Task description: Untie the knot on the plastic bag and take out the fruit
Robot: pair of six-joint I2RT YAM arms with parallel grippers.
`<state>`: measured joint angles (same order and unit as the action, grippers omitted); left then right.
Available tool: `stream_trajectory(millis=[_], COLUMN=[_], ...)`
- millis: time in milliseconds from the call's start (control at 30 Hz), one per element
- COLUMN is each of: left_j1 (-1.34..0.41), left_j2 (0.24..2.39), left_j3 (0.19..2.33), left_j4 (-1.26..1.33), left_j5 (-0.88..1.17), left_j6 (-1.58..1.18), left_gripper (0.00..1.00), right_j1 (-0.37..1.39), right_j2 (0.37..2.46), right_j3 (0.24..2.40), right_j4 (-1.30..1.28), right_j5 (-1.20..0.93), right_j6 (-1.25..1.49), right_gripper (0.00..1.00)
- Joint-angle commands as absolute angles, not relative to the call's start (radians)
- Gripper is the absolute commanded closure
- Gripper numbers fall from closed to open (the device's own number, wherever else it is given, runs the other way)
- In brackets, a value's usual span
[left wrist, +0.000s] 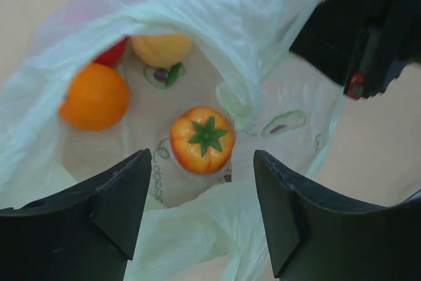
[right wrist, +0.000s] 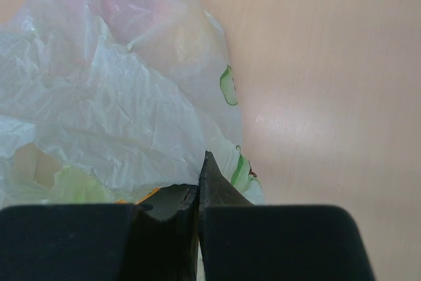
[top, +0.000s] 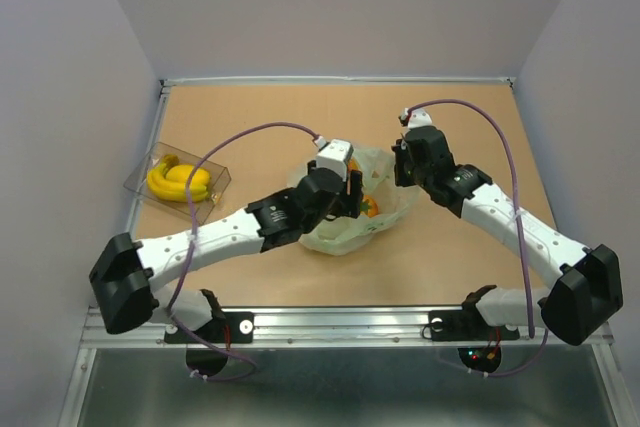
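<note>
The pale green plastic bag (top: 358, 209) lies mid-table with its mouth open; no knot shows. In the left wrist view the bag (left wrist: 217, 44) holds an orange fruit with a green top (left wrist: 202, 139), a plain orange fruit (left wrist: 95, 96), a yellow-orange fruit (left wrist: 161, 48) and a sliver of a red fruit (left wrist: 113, 52). My left gripper (left wrist: 202, 222) is open and empty, hovering over the bag mouth above the green-topped fruit. My right gripper (right wrist: 200, 174) is shut on the bag's edge (right wrist: 131, 116), holding it up at the right side (top: 405, 169).
A clear rigid box (top: 178, 184) at the table's left holds a yellow banana (top: 180, 182). The table (top: 480, 247) has raised walls at the back and both sides.
</note>
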<state>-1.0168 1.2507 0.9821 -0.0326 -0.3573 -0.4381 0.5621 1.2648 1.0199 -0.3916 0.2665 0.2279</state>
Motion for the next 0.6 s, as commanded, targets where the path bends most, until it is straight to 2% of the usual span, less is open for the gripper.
stream_trajectory(millis=[0,133,367,567], left_j1=[-1.064,-1.106,-1.2,-1.207], left_j2=[1.363,1.451,1.483,1.451], left_j3=[0.976,0.936,0.825,0.805], left_j4=[-0.003,0.015,0.029,0.018], left_j5=[-0.382,-0.31,-0.16,-0.244], left_j6=[-0.39,-0.399,-0.411,-0.472], left_gripper=[0.28,0.33,0.35,0.35], right_j1=[0.56,0.56,0.56,0.56], right_j2=[1.266,1.284,1.312,1.33], right_j3=[1.081,1.08,1.08,1.065], right_j4=[-0.374,-0.377,-0.374,-0.374], right_j5=[0.291,0.293,0.299,0.305], right_j6=[0.245,0.253,0.265,0.285], right_gripper=[0.99,0.99,0.99,0.99])
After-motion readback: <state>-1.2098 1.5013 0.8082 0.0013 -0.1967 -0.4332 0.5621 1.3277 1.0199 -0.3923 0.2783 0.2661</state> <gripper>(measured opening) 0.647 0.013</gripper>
